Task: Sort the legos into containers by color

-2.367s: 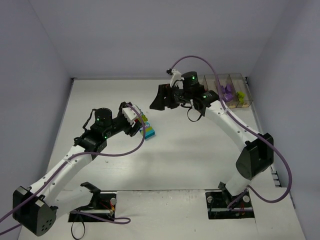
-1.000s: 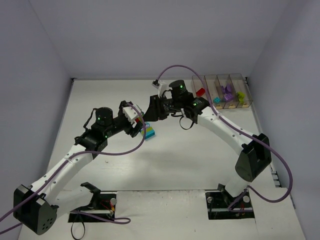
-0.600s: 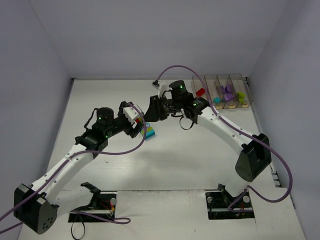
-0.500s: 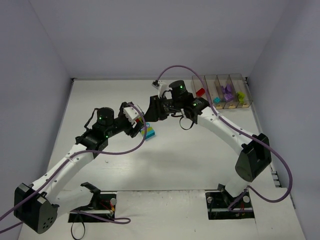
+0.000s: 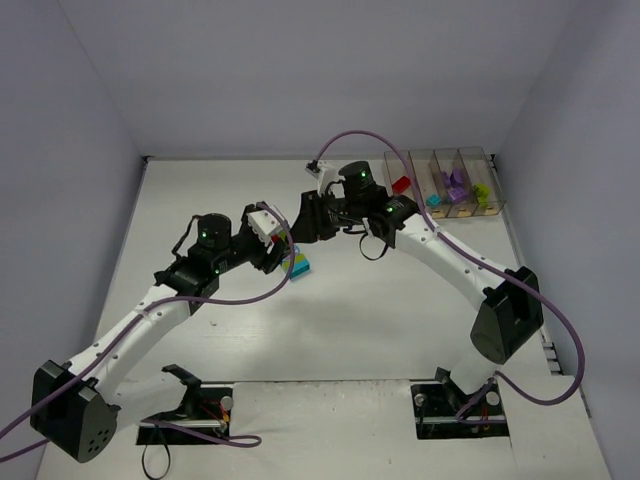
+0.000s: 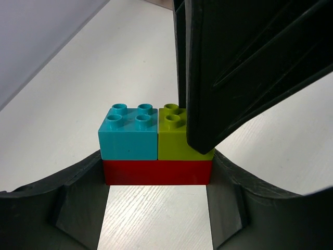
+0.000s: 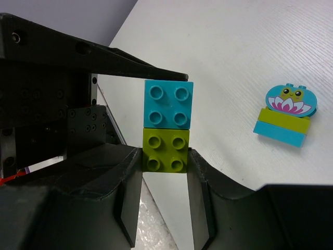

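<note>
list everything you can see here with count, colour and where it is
brick stack: 1, red base with a teal brick and a lime brick side by side on top, held between the two grippers
second stack: 1, teal, lime, rounded teal top with a picture, standing on the table
bins: 4, clear, joined in a row at the table's far right
sorted bricks: count unclear, red, teal, purple, lime, one colour per bin, left to right
table: 1, white
left gripper: 1, black, shut on red base
right gripper: 1, black, shut on lime brick
</note>
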Controlling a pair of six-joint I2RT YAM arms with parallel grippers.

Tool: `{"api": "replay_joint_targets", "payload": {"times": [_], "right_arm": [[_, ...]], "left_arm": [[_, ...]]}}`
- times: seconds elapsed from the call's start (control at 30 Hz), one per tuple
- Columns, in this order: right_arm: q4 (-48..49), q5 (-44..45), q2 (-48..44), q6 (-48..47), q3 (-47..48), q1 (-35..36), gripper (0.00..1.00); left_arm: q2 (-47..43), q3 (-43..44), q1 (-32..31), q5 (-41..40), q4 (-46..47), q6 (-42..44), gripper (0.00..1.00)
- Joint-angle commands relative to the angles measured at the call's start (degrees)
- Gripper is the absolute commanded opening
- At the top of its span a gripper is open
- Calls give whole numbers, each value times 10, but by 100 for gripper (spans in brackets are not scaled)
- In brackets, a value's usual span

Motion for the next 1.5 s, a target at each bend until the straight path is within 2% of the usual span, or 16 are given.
{"api": "replay_joint_targets", "payload": {"times": [0.0,0.4,0.53,0.63,0.7,0.77,0.83,0.97,1.1,1.37,1.47], "right_arm": [[38,-19,-50,-11,2,-4,0],[27,-47,-83,-36,0,-111,0],[3,-39,-87,-77,12,-165,0],[-8,26,-87,-114,20,-225,0],[-7,158,-77,-157,21,-279,0],[-3,274,-49,-193,30,-321,0],[12,311,-23,-208,47,-353,0],[32,337,60,-219,96,-445,0],[54,355,139,-220,152,-489,0],[57,355,282,-249,259,-530,0],[58,353,321,-252,286,-532,3]], "left_arm": [[12,4,11,-19,40,-31,0],[0,-47,12,-28,50,-36,0],[-3,-48,12,-30,48,-34,0],[-19,-49,12,-23,50,-34,0],[-33,-50,13,-14,51,-42,0],[-45,-54,13,-10,52,-56,0],[-55,-60,12,-4,54,-65,0],[-92,-72,12,1,57,-87,0],[-118,-88,12,-2,69,-110,0],[-138,-103,12,8,65,-122,0],[-140,-103,12,12,63,-120,0]]}}
